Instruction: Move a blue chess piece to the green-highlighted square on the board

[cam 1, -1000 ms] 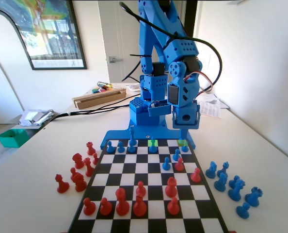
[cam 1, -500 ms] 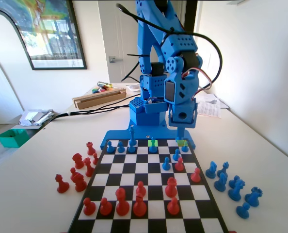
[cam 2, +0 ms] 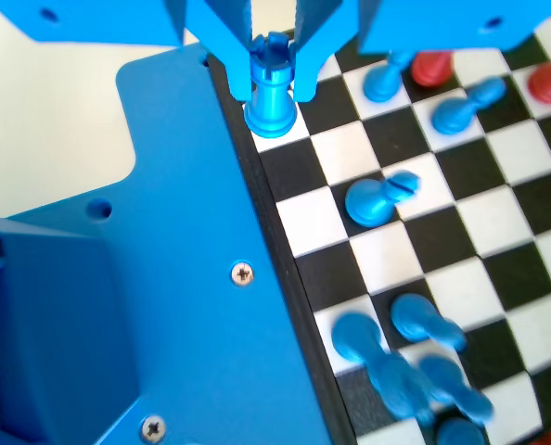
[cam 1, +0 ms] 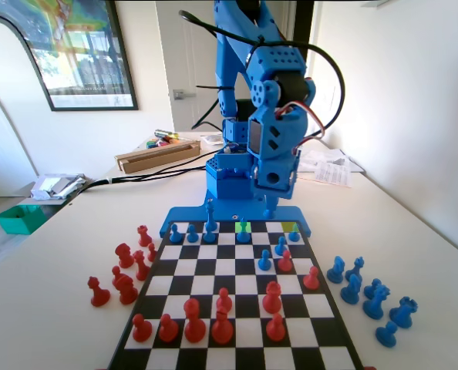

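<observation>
In the wrist view my gripper (cam 2: 273, 79) is shut on the blue chess piece (cam 2: 271, 88), a small rook with a notched top. It hangs just over the board (cam 2: 461, 278), at the row along the board's blue edge. In the fixed view the gripper (cam 1: 271, 205) hangs low over the far row, between the yellow-green square (cam 1: 291, 227) and the green-highlighted square (cam 1: 248, 229) to its left. A small blue piece (cam 1: 243, 224) stands just in front of the green square. The rook itself is hard to make out in the fixed view.
A slotted blue piece (cam 2: 378, 199) stands two squares from the rook, and several more blue pieces (cam 2: 405, 362) crowd the two rows nearest the blue edge. Blue pawns (cam 1: 265, 260) and red pieces (cam 1: 285, 260) stand mid-board. Captured blue pieces (cam 1: 375, 301) lie off the board on the right, red ones (cam 1: 125, 270) on the left.
In the fixed view the gripper has risen slightly and swung left, from over the yellow-green square towards the green square.
</observation>
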`<act>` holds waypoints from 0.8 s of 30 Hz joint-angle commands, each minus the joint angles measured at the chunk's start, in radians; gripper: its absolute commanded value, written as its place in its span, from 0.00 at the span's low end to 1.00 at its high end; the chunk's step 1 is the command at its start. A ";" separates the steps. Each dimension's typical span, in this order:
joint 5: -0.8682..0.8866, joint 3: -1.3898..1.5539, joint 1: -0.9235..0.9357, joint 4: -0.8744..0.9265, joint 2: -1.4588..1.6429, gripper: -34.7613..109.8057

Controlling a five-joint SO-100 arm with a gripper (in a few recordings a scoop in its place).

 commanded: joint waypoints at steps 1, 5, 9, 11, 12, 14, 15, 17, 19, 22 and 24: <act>-0.028 -0.035 0.035 0.037 0.071 0.25; -0.057 -0.023 0.081 0.055 0.094 0.25; -0.078 0.003 0.118 0.055 0.123 0.25; -0.091 0.017 0.137 0.055 0.140 0.25; -0.098 0.025 0.146 0.057 0.147 0.25; -0.121 0.043 0.170 0.060 0.166 0.25; -0.137 0.054 0.184 0.060 0.173 0.25; -0.164 0.074 0.207 0.057 0.187 0.25; -0.187 0.089 0.227 0.052 0.199 0.25; -0.207 0.104 0.244 0.038 0.206 0.25; -0.218 0.106 0.255 0.037 0.209 0.25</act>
